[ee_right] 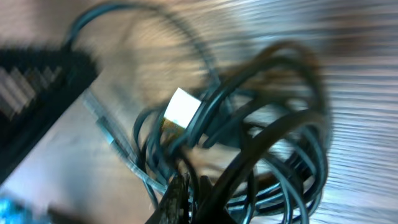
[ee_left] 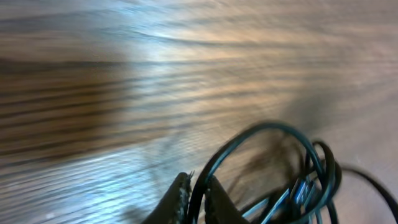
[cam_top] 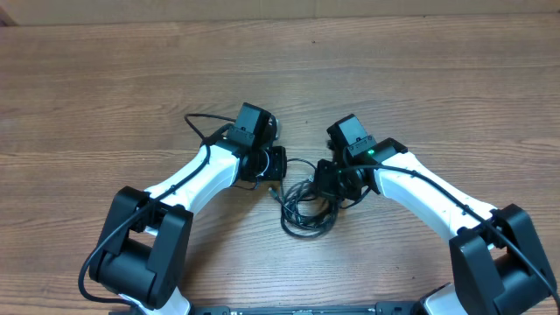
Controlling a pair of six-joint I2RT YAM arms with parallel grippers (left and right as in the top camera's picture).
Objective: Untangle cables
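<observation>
Two arms converge on the middle of the wooden surface point(cam_top: 131, 87) in the overhead view. The left arm point(cam_top: 197, 175) enters from 7 o'clock and reaches toward 2 o'clock, with its wrist bent so that the left pincer point(cam_top: 276, 166) points toward 4 o'clock. The right arm point(cam_top: 420, 188) enters from 5 o'clock and reaches toward 10 o'clock, with the right pincer point(cam_top: 325, 179) turned toward 8 o'clock. Both pincers sit low, at the upper edge of the cables point(cam_top: 306, 208).

1. Cables: a loose coil of thin black loops lies on the surface just below frame centre, between the two pincers and toward 6 o'clock from them. One strand runs from the coil up toward the left pincer.

2. Left pincer point(ee_left: 198, 200): the left wrist view shows its two fingertips nearly together at 6 o'clock, with one dark strand of the cables point(ee_left: 267, 127) passing between them and arching toward 3 o'clock. It is opening around that strand.

3. Right pincer point(ee_right: 188, 200): the fingertips are pressed together at 6 o'clock, in among the cables point(ee_right: 292, 124). The view is blurred, so it cannot be told whether a strand is caught between them. A white tag point(ee_right: 182, 107) lies in the loops at 12 o'clock from the tips.
</observation>
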